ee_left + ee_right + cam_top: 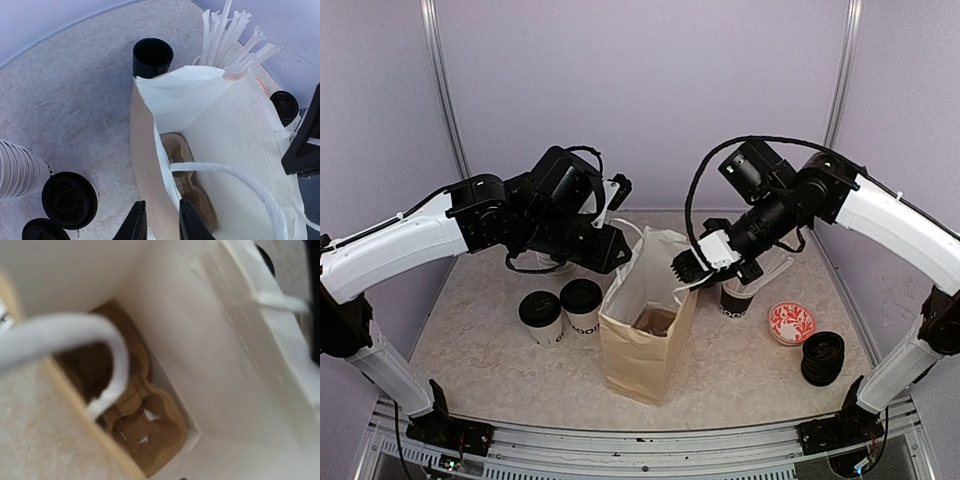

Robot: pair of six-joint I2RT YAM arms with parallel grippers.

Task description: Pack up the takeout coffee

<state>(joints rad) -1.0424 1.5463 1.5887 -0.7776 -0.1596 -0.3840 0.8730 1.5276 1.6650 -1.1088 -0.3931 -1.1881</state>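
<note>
From my remote station: a brown paper bag [645,345] with a white lining stands upright in the middle of the mottled, stone-look tabletop [470,350], mouth open. A moulded brown cardboard tray [145,425], rough and pulpy with two round wells, lies flat on the bag's floor. A white paper handle [75,332] arcs over it.

The takeout coffee is outside the bag. Two coffee cups [540,318] [582,305], white tapered paper with round black plastic lids, stand touching each other just left of it. A third cup [734,303] stands just right of the bag, partly hidden under my right arm.

The left gripper [160,222] has its black fingers [136,225] drawn close together on either side of the bag's left wall, closing on it near the rim. The right gripper [688,268] sits at the bag's right rim; its wrist view is blurred and shows no fingers, so I cannot tell whether it grips.

A glossy black cup [152,55] and a bundle of white sticks [232,42] stand behind the bag. A red-and-white patterned disc [792,322] and a stack of black lids [823,357] lie at the right.
</note>
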